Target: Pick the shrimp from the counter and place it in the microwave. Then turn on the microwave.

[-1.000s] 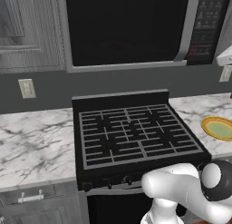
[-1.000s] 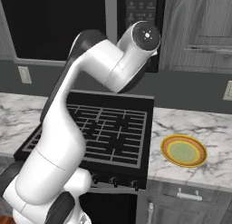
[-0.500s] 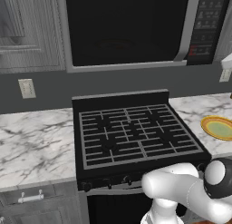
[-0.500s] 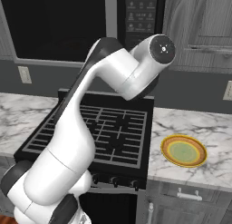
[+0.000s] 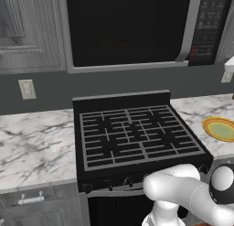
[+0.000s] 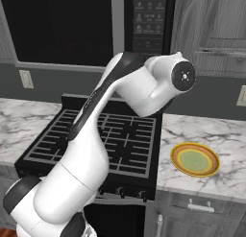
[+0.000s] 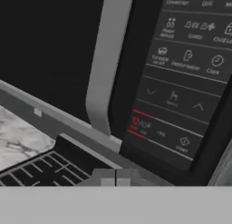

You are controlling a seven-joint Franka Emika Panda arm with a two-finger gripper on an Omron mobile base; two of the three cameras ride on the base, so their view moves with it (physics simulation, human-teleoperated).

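Your microwave (image 5: 128, 30) hangs over the stove (image 5: 137, 136) with its dark door closed; behind the glass you get only blackness, so what's inside you can't tell. The shrimp can't be made out anywhere, on the counter (image 5: 34, 142) or elsewhere. The yellow-rimmed green plate (image 6: 195, 159) sits on the counter right of the stove, and its face looks bare. In the left base view that plate (image 5: 220, 128) is cut off by the frame edge.

Keypad panel (image 7: 186, 78) is at the microwave's right end, beside the grey vertical door handle (image 7: 108, 64). Button labels are blurred, but some are readable, such as Clock; you can make out one red-marked button (image 7: 141, 123) low on the panel's left side. In the left base view the keypad (image 5: 208, 26) is partly cropped at the top.

The pincer (image 7: 115, 177) shows as two fingertips at the bottom of the hand view, pressed together, clenched on nothing. It's aimed up at the lower keypad area, not touching it as far as you can see. Distance to the panel is hard to judge.

Arm pose: in the right base view the arm (image 6: 96, 130) rises from lower left, elbow bent over the stove, with the wrist joint (image 6: 182, 77) up level with the microwave's lower edge. The hand itself is hidden behind that wrist. In the left base view you see the arm's base link (image 5: 183, 193) low at right.
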